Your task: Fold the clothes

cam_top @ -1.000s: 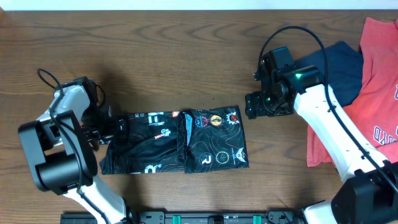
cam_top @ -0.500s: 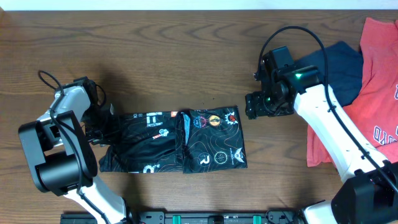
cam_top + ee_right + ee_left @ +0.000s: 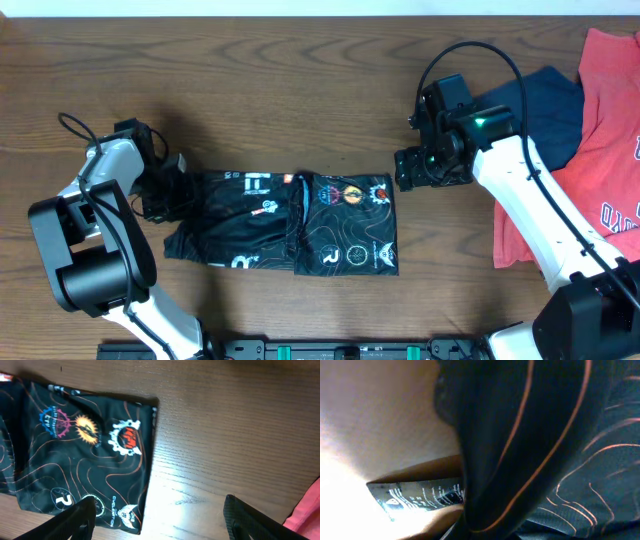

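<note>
The clothes, a black jersey (image 3: 290, 220) with orange contour lines and coloured logos, lie folded in the middle of the table. My left gripper (image 3: 178, 192) is at the jersey's left edge, shut on a bunch of its fabric. In the left wrist view that black cloth (image 3: 545, 435) fills the right part of the frame and hides the fingers; a printed label (image 3: 420, 495) shows beneath it. My right gripper (image 3: 410, 172) hovers open just right of the jersey's top right corner. In the right wrist view the jersey (image 3: 75, 460) lies to the left, and bare wood sits between the fingertips (image 3: 75, 520).
A red tee (image 3: 610, 130) and a navy-blue garment (image 3: 545, 110) lie piled at the right end of the wooden table (image 3: 300, 80), behind the right arm. Cables loop above both arms.
My left gripper has shut on the jersey's left edge and drawn it slightly right and toward the table's far side. The right arm has not moved.
</note>
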